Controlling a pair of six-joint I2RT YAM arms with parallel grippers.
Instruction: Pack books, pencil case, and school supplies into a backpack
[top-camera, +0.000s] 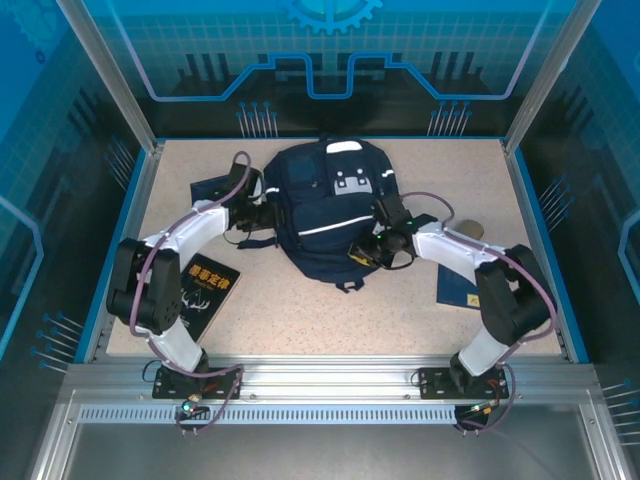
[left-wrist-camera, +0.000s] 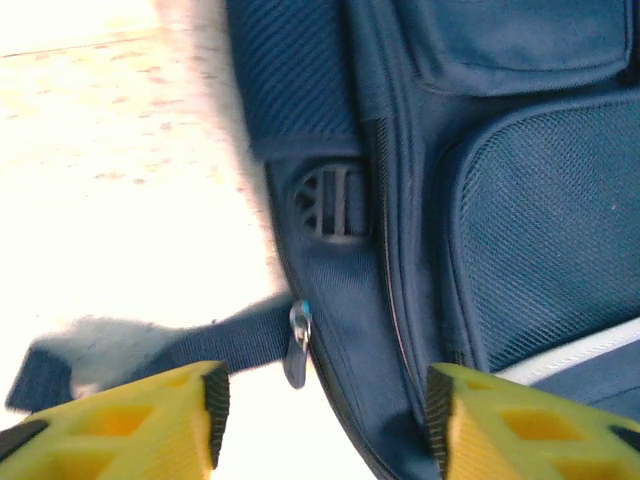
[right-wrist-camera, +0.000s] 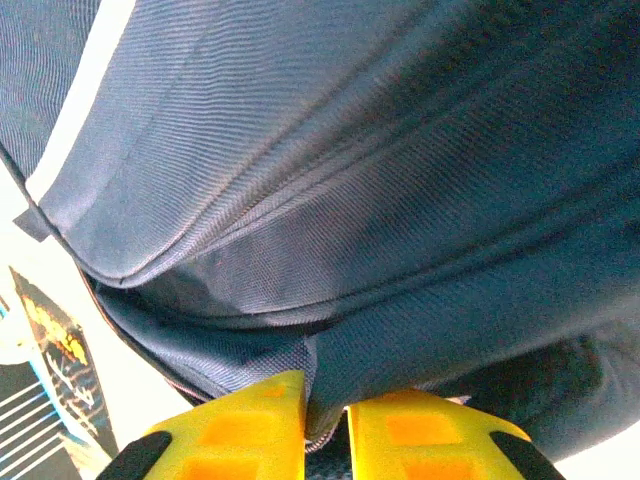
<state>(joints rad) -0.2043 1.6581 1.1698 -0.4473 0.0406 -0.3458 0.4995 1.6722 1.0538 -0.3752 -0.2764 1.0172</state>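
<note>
Packing had not begun, by my reading: backpack lay seemingly closed at centre far, three books loose around it. Left gripper stood open at a zip pull, gripping nothing; right gripper, nearly shut, pinched backpack fabric.

The speckled beige worktop carries the backpack, lying flat. A navy book lies just left of the backpack, a second book nearer and left, a third book nearer and right.
</note>
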